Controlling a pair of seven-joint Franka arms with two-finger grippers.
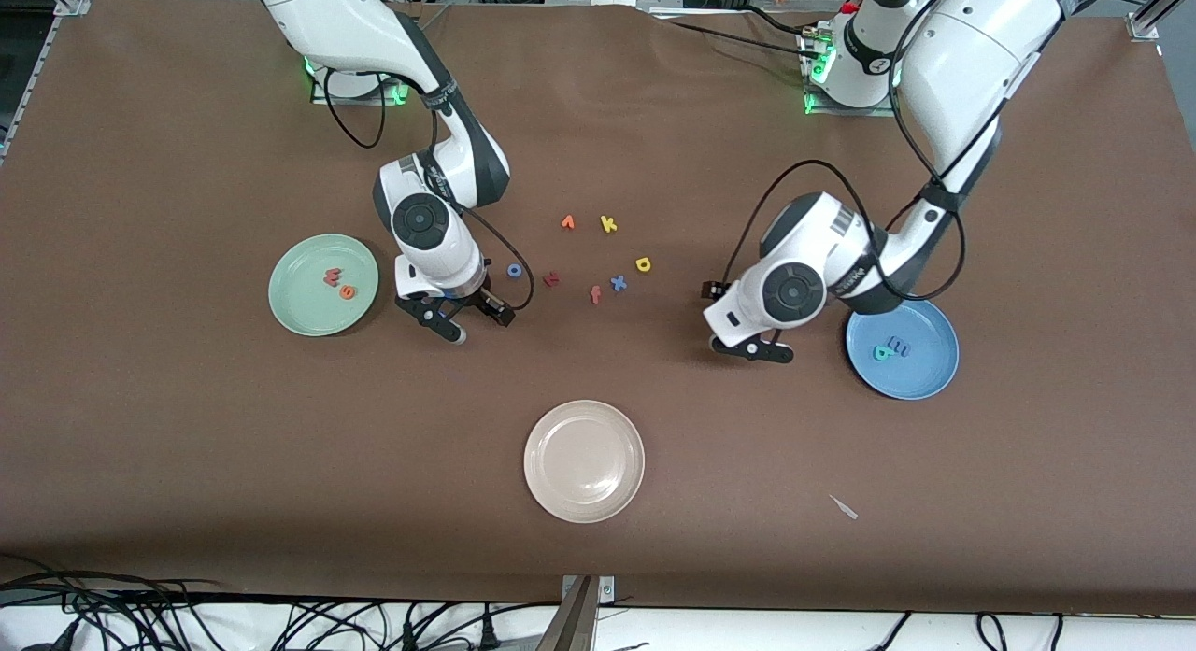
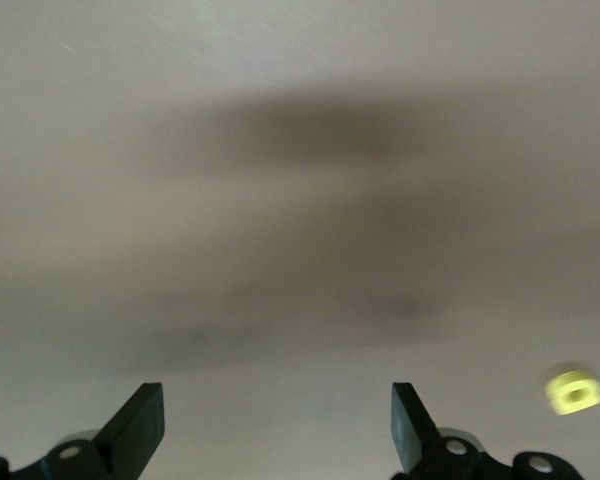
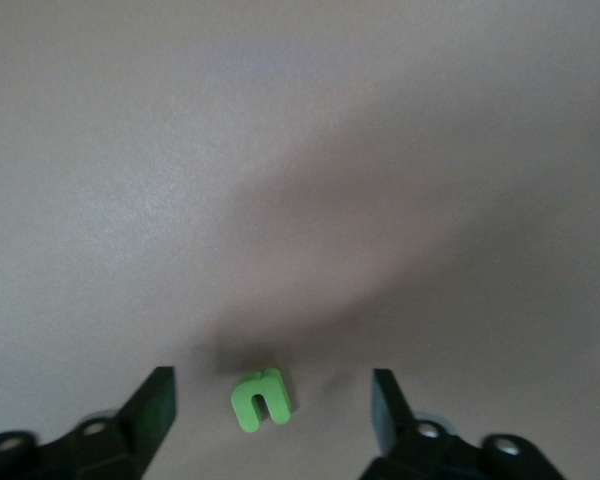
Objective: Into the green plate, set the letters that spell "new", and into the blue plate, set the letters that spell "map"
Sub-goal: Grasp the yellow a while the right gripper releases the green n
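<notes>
The right gripper [image 3: 270,415] fingers stand wide around the green "n" [image 3: 261,398] on the worktop [image 1: 187,445], not touching it, beside the green plate [image 1: 297,315] holding 2 letters. The left gripper [image 2: 278,425] fingers gape empty beside the blue plate [image 1: 925,375], which holds 2 letters.

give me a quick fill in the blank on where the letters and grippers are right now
1. The green plate holds ____ letters.
2. The letter between the right gripper fingers is a green ____.
3. The teal and blue letters lie in the ____ plate.
4. The beige plate holds ____ letters.

Missing words: two; n; blue; no
</notes>
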